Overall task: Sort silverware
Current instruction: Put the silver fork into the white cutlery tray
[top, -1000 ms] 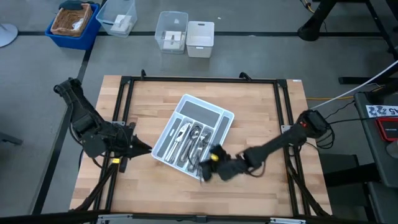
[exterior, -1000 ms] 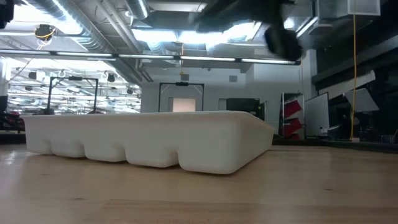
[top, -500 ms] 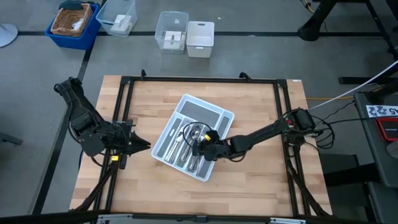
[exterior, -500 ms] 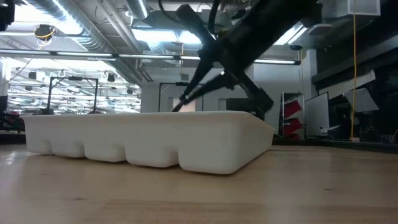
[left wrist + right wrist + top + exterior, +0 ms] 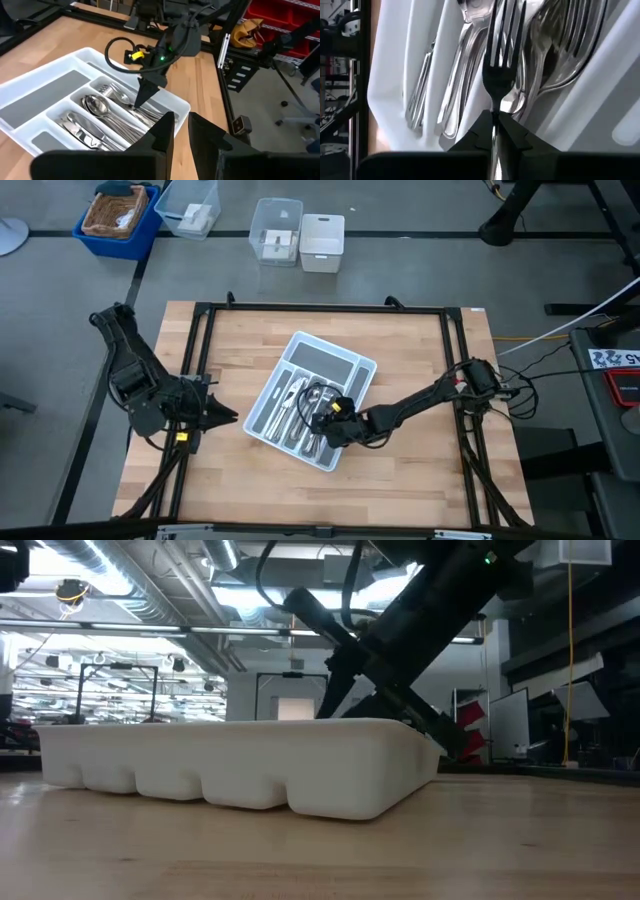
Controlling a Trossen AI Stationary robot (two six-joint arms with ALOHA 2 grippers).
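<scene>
Since a second ago the right gripper (image 5: 322,418) has been carried from beyond the tray's near corner to a spot over the cutlery tray (image 5: 355,363), while the left arm has stayed parked. In the high view the left gripper (image 5: 228,416) is seen idle at the table's left side, just clear of the tray; its fingers are held slightly apart on nothing. The silverware (image 5: 300,408) is seen gathered in the tray's long compartments. In the low view the right arm is seen slanting down behind the tray's wall (image 5: 250,765), its tip hidden inside. In the left wrist view the right gripper (image 5: 142,94) is pointed down into a compartment beside spoons (image 5: 95,105). In the right wrist view a fork (image 5: 502,55) is pinched by its handle, tines forward, between clenched fingers, apparently aligned with the forks below so it can be laid among them.
</scene>
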